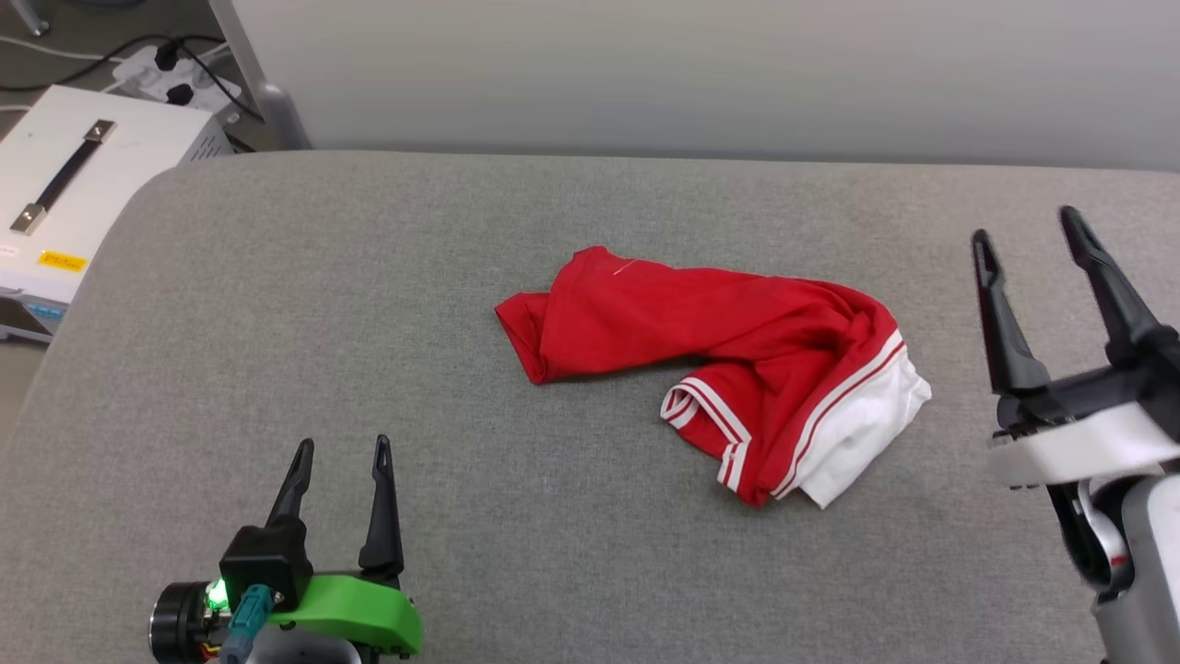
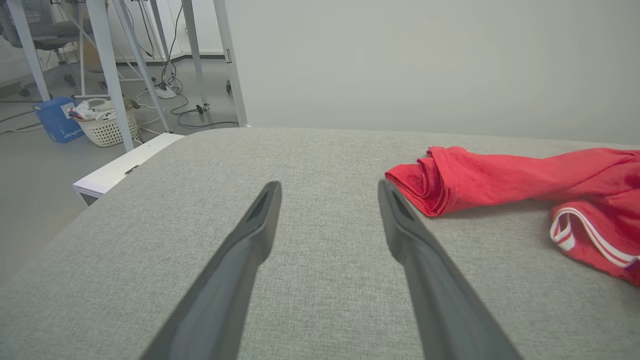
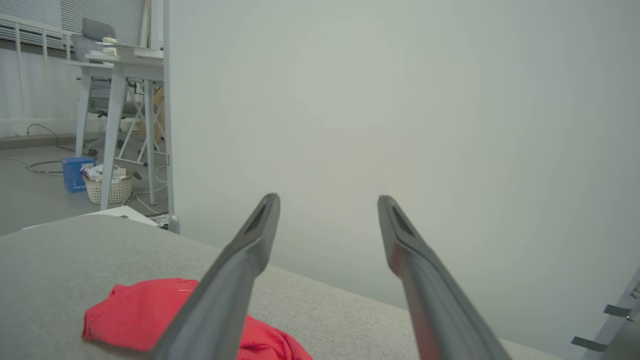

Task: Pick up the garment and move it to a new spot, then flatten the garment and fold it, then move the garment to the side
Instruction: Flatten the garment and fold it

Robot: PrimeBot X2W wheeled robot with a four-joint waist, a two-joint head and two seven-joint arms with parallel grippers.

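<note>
The red shirt (image 1: 710,360) lies crumpled at the centre of the grey surface (image 1: 369,304), clear of both hands. The left hand (image 1: 342,443) and the right hand (image 1: 1025,226) are released, fingers spread, holding nothing. On the floor (image 2: 30,200) beyond, a white basket (image 2: 107,131) holds crumpled pale items, beside a blue box (image 2: 60,120).

Left end effector (image 1: 343,443) spread, right end effector (image 1: 1025,224) spread

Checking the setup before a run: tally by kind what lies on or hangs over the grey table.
garment: 1, red with white trim, crumpled
grippers: 2, the left gripper and the right gripper, both open and holding nothing
total: 3
</note>
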